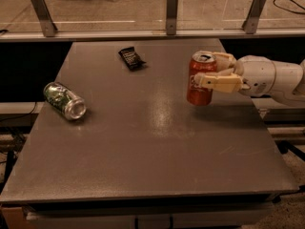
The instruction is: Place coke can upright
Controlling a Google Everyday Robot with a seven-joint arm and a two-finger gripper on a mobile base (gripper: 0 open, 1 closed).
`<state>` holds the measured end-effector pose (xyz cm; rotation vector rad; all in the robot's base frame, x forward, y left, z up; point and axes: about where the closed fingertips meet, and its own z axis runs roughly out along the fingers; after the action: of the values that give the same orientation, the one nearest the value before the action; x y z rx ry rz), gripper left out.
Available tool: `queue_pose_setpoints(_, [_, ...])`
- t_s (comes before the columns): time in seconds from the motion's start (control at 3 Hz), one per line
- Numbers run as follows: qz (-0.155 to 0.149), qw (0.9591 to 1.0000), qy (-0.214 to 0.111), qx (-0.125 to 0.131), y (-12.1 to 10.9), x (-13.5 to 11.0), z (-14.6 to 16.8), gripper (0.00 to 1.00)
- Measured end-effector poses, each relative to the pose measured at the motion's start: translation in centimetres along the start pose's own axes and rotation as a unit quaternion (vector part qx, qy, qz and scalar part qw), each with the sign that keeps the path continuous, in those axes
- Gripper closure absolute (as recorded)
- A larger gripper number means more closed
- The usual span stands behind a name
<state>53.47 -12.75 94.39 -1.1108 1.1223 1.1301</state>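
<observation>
Coke can (199, 94), upright at right side of desk (143, 156), between opening fingers of end effector (207, 70), base at or just above the surface; judged outstanding: seating, release, withdrawal.

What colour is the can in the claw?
Red, white writing. Claw opens around coke can at right, camera view.

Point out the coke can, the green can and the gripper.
coke can (200, 97), camera view, lower red side.
green can (61, 98), camera view, patterned side.
gripper (210, 70), camera view, between fingertips, around the coke can.
</observation>
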Motion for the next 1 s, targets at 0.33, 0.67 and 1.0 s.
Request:
queue_pose_setpoints(0.33, [-0.041, 0.9988, -0.015, -0.023, 1.1, 0.4, -0.1, 0.59])
queue_pose_setpoints(0.67, [-0.075, 0.9959, -0.023, -0.044, 2.0, 1.1, -0.3, 0.35])
queue_pose_setpoints(1.0, [-0.086, 0.9944, -0.026, -0.056, 2.7, 2.0, -0.4, 0.13])
